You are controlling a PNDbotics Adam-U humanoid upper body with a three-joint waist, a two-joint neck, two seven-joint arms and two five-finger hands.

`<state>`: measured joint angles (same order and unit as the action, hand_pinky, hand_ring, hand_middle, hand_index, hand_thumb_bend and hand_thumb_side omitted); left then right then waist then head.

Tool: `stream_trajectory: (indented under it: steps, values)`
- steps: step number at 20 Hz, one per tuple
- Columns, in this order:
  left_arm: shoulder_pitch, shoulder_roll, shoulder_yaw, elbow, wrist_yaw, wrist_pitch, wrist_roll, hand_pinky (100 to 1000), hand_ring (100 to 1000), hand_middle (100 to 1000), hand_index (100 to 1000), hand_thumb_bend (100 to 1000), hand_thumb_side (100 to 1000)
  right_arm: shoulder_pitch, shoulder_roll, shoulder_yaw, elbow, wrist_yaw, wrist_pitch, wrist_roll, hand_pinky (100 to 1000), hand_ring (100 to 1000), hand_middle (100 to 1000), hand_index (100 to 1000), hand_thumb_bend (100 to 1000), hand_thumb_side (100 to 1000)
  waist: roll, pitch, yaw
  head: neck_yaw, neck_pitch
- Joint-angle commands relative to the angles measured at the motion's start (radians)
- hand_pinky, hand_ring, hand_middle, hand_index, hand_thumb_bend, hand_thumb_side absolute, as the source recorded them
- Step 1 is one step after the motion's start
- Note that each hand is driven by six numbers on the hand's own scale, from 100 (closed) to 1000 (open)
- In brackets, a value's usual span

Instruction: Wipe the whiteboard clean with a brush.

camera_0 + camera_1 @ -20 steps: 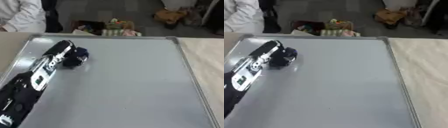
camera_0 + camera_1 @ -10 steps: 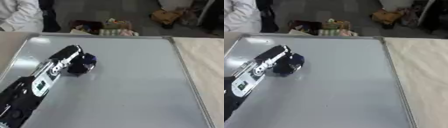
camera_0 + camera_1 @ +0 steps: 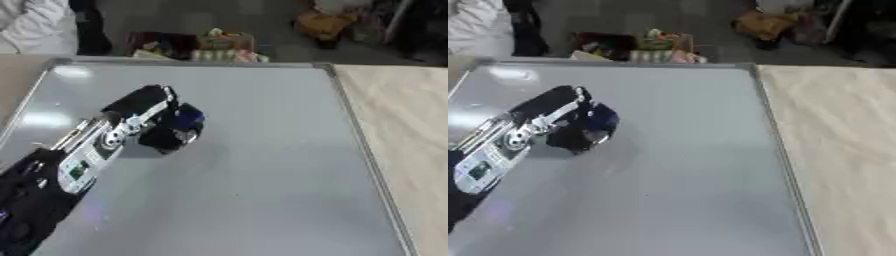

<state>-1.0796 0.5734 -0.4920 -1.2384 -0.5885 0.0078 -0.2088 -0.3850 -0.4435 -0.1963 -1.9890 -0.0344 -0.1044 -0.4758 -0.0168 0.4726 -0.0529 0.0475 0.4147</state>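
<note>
A grey whiteboard [image 3: 262, 165] with a metal frame lies flat and fills most of both views. My left hand [image 3: 156, 117] reaches in from the lower left and rests on the board's left half, fingers curled round a dark blue brush [image 3: 185, 119] pressed to the surface. The board around the hand shows no clear marks. My right hand is in neither view.
A light wooden table top [image 3: 398, 130] runs along the board's right side. Beyond the far edge the floor holds a bag of colourful things [image 3: 206, 42] and brown items [image 3: 319, 22]. A person in white [image 3: 35, 25] stands at the far left.
My left hand has slid with the brush down the board and to the right, away from the far left corner. The camera has also shifted a little.
</note>
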Motion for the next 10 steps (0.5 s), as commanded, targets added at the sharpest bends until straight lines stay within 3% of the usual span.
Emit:
stream_trajectory:
  steps: [1,10]
  values:
    - [0.001,0.042,-0.021,-0.056,0.005,-0.02,-0.002,398,446,273,587,100,562,-0.001,-0.015,-0.007,-0.011,-0.006,0.003,-0.002,837,782,658,834,100,1000,0.001,-0.036,0.002,-0.013,0.018]
    - [0.042,0.088,-0.086,-0.184,0.023,-0.053,-0.02,397,447,278,585,100,548,0.005,-0.014,-0.007,-0.011,-0.008,0.005,-0.005,836,781,659,833,100,1000,0.008,-0.062,0.01,-0.026,0.023]
